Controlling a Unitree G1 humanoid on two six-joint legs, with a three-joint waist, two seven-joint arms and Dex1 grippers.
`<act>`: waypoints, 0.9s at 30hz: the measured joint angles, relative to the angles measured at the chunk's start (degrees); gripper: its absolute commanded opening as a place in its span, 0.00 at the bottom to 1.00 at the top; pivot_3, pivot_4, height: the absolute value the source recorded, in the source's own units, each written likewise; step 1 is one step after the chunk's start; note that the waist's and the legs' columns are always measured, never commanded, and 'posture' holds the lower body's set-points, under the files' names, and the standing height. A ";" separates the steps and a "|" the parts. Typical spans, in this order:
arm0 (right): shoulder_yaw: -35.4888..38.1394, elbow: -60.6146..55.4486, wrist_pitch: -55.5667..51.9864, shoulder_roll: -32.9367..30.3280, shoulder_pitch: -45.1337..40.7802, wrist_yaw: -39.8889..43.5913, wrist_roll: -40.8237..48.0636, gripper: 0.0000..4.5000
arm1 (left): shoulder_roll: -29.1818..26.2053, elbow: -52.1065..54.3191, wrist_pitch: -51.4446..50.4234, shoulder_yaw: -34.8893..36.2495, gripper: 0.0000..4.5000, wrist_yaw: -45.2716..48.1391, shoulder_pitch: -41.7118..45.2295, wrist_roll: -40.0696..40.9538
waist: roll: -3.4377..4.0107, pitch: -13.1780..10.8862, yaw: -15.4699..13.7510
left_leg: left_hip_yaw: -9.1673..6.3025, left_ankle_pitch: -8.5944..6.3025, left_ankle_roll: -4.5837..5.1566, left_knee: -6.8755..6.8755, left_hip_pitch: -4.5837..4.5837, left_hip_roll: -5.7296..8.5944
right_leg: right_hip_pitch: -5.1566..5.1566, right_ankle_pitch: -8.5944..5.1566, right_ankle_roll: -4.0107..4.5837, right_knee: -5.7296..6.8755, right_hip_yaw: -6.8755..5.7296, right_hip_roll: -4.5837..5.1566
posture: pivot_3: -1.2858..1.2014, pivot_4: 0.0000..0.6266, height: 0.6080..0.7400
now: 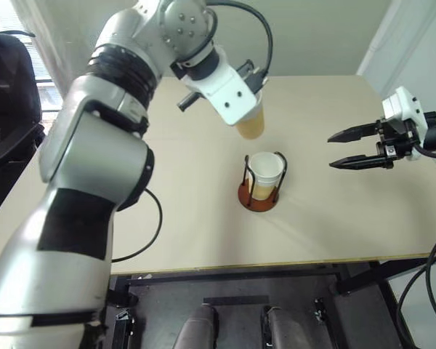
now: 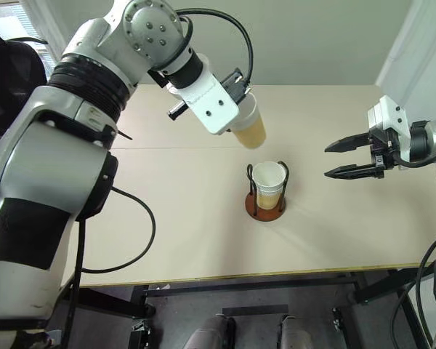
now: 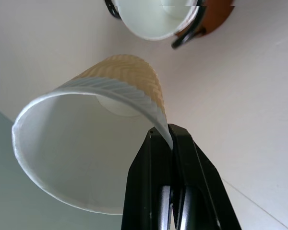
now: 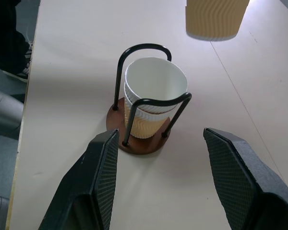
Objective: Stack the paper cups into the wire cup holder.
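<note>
our left claw (image 3: 172,143) is pinched shut on the rim wall of one paper cup (image 1: 250,123), one finger inside the mouth and one outside, which is why the cup hangs tilted from the claw instead of sitting square; a rim pinch keeps the tapered body free so, as we judge it, it can slide into another cup without the fingers getting in the way. below and a little beyond that claw stands the wire cup holder (image 4: 134,143) on the counter (image 1: 334,225), its reddish-brown base flat and its two black wire loops upright around the cups already nested there (image 4: 156,98). in the right wrist view we see two white rims, one just under the other, so we take it that two cups are stacked and the held one is the last. the carried cup is in the air, apart from the stack and not yet over its mouth. our right claw (image 1: 354,148) hangs off to the side with its fingers spread and nothing between them, pointing toward the holder, which lies ahead of it between the lines of its two fingers; we read that as a ready position to steady the holder if it shifts. the next step, we think, is to level the cup and lower it into the top cup; its tilt could catch a wire loop.
</note>
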State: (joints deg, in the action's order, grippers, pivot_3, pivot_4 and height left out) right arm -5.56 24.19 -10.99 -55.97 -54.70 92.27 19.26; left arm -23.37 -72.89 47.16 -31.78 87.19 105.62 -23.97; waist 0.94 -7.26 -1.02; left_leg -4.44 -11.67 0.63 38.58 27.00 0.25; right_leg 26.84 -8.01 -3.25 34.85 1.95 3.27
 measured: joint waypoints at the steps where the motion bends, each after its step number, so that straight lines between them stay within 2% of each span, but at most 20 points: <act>1: -0.08 0.03 0.23 -0.41 0.00 0.00 0.26 0.62 | 0.30 -0.07 -0.07 0.25 0.00 0.18 0.00 0.01 | 0.00 0.00 -0.01 | -0.01 0.00 0.00 0.00 0.00 -0.02 | 0.00 0.00 -0.01 0.01 0.01 0.01 | 0.52 0.24 1.00; 11: -1.85 -0.22 -0.13 -5.30 0.00 0.00 3.41 0.62 | 2.31 -0.11 -0.52 2.55 0.00 3.38 -0.02 1.62 | 0.00 0.00 -0.31 | 0.06 -0.04 0.06 0.14 0.02 0.00 | -0.05 -0.01 -0.08 0.02 0.06 0.05 | 0.52 0.24 1.00; 17: -2.27 -4.31 -1.27 -8.39 1.98 0.01 6.97 0.62 | 3.44 -0.11 -0.60 2.45 0.00 3.46 -0.03 2.57 | -0.01 -0.01 -0.36 | 0.07 -0.06 0.10 0.25 0.01 -0.01 | -0.10 -0.03 -0.15 0.05 0.05 0.04 | 0.52 0.24 1.00; 27: -2.54 -2.71 1.52 -10.08 4.08 0.01 8.02 0.62 | 4.17 -0.16 -0.11 -2.24 0.00 3.51 -0.23 6.72 | -0.02 0.00 -0.40 | 0.11 -0.15 0.25 0.51 -0.04 0.00 | -0.24 0.03 -0.28 0.07 0.13 0.07 | 0.52 0.24 1.00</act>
State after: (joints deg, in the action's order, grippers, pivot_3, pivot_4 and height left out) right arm -8.10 21.48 -9.47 -66.05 -50.62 92.28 27.28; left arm -19.21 -73.05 47.05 -34.02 90.70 105.38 -17.24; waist 0.92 -7.27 -1.42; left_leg -4.34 -11.82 0.88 39.09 26.97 0.25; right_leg 26.60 -7.98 -3.53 34.92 2.09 3.34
